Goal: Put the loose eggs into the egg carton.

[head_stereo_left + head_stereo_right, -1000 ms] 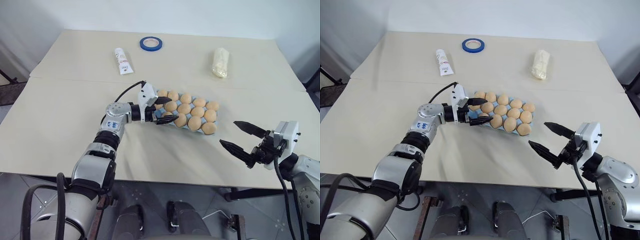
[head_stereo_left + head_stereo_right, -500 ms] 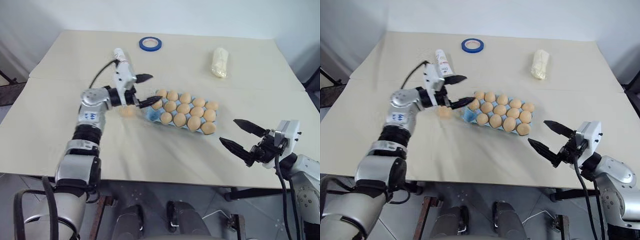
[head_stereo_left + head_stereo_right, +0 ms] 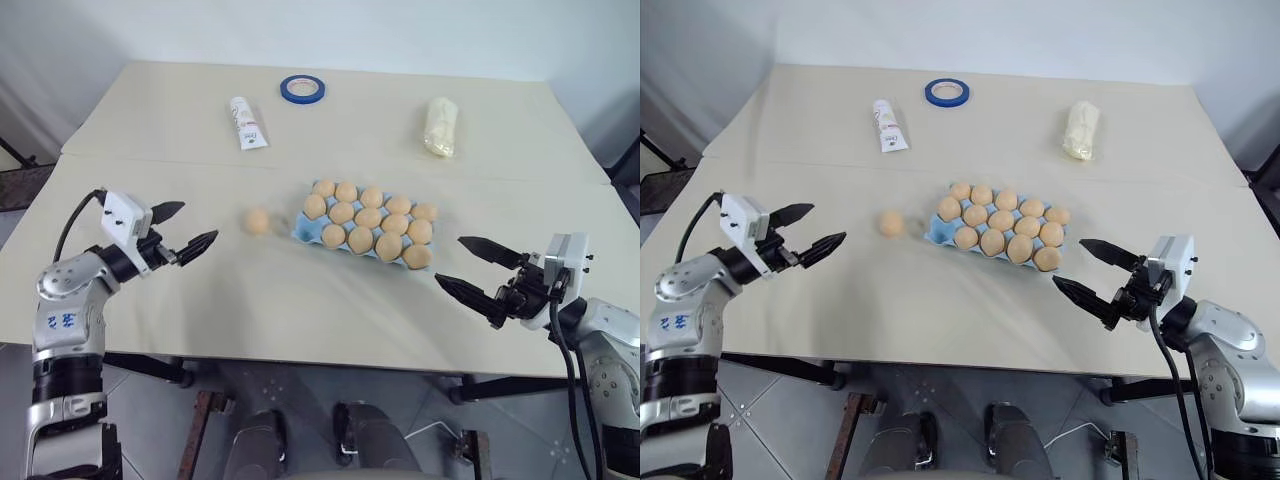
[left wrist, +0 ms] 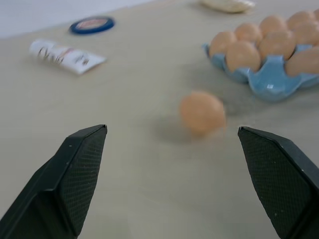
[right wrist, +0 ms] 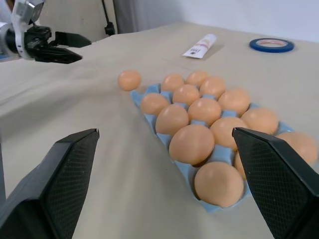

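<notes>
I've got one loose egg (image 3: 257,221) lying on the table (image 3: 150,130) just beside the egg carton (image 3: 301,231), on its left end, where one corner cup sits bare while the other cups hold eggs. My left gripper (image 3: 183,230) hovers well to the left of that egg with its fingers spread wide and nothing between them; my right gripper (image 3: 476,272) waits off the carton's right end, equally splayed and empty. The worry is the egg itself — round and free on a smooth cloth, so a glancing fingertip could send it rolling, or shove it against the carton wall. Too hard a pinch might crack it. Room is generous on the left side; the tube (image 3: 247,122), tape ring (image 3: 302,87) and wrapped bundle (image 3: 440,124) lie far back, but the near table edge is close to both wrists
</notes>
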Motion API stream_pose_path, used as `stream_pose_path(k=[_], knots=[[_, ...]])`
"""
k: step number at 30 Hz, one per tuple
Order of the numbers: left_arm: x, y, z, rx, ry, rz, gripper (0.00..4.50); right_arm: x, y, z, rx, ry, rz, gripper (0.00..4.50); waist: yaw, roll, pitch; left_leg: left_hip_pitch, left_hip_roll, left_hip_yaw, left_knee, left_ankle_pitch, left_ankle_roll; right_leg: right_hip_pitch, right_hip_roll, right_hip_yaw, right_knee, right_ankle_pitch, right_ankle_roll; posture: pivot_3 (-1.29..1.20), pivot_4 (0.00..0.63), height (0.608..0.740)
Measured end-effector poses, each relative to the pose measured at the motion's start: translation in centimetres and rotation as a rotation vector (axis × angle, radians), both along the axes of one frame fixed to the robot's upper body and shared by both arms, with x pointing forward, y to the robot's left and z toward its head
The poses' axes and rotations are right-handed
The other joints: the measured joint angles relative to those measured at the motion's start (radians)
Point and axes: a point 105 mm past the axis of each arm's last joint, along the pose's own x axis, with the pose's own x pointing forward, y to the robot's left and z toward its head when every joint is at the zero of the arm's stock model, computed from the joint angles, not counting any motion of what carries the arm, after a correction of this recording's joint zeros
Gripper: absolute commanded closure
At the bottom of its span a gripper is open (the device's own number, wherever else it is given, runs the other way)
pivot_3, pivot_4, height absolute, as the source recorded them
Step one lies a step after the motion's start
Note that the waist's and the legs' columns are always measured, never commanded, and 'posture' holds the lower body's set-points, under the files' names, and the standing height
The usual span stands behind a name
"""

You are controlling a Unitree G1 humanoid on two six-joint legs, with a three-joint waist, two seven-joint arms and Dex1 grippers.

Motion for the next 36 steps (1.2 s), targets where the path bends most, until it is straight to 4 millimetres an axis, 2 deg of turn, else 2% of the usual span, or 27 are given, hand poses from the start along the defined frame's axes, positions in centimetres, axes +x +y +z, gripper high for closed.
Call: stream_pose_path(k=[5, 10, 13, 16, 20, 25, 31, 36], knots=[[-2.2, 2.2, -1.3, -0.05, 0.048, 0.084, 0.01, 0.6, 0.3, -0.1, -0.007, 0.009, 0.024, 0.0, 0.0, 0.0, 0.0, 0.0, 0.0, 0.0, 0.0, 0.0, 0.0, 0.0, 0.0, 0.0, 0.0, 0.0, -0.001, 0.0, 0.15, 0.74], [-3.3, 2.2, -1.8, -0.079, 0.068, 0.094, 0.01, 0.7, 0.4, 0.1, -0.014, -0.003, 0.034, 0.0, 0.001, 0.0, 0.0, 0.0, 0.0, -0.001, -0.001, -0.001, -0.001, 0.0, -0.001, 0.0, -0.002, 0.0, -0.001, 0.0, 0.15, 0.74], [-3.2, 2.0, -1.8, -0.083, 0.067, 0.093, 0.01, 0.7, 0.4, 0.2, -0.016, -0.007, 0.034, 0.0, 0.001, 0.0, 0.0, 0.0, 0.0, -0.001, -0.001, -0.003, -0.004, 0.0, -0.001, -0.001, -0.002, 0.0, -0.001, 0.0, 0.15, 0.74], [-2.0, 0.8, -0.6, -0.093, 0.023, 0.056, 0.01, 0.9, 0.5, 0.3, -0.021, -0.01, 0.034, 0.0, 0.003, 0.0, 0.0, -0.001, 0.0, -0.001, -0.001, -0.003, -0.004, 0.0, -0.001, -0.001, -0.002, 0.0, -0.001, 0.0, 0.15, 0.74], [0.8, -2.2, 1.5, -0.119, -0.059, -0.044, 0.01, 1.1, 0.6, 0.2, -0.023, -0.005, 0.037, 0.0, 0.004, 0.0, 0.0, 0.0, -0.001, -0.001, 0.0, 0.0, 0.001, 0.001, -0.001, -0.001, -0.002, 0.001, -0.001, 0.0, 0.15, 0.74], [5.0, -7.0, 1.5, -0.12, -0.057, -0.149, 0.01, 1.3, 1.0, -0.1, -0.011, -0.001, 0.035, 0.0, 0.002, 0.0, 0.0, -0.002, -0.001, 0.0, 0.0, 0.0, 0.001, 0.0, 0.001, -0.001, -0.003, 0.001, 0.0, 0.0, 0.15, 0.74], [8.0, -8.1, 0.5, -0.104, 0.004, -0.118, 0.01, 0.9, 0.8, -0.6, -0.011, 0.013, 0.011, 0.0, -0.002, 0.0, 0.0, -0.002, 0.001, 0.001, -0.001, 0.0, 0.0, -0.002, 0.002, -0.001, -0.003, 0.001, 0.001, 0.0, 0.15, 0.74], [8.9, -8.3, -1.6, -0.07, 0.09, -0.088, 0.01, 0.4, 0.4, -0.6, -0.017, 0.007, -0.019, 0.0, 0.002, 0.0, 0.0, -0.002, 0.0, 0.002, 0.0, 0.0, 0.001, -0.001, 0.001, 0.0, -0.003, 0.001, 0.001, 0.0, 0.15, 0.74]])
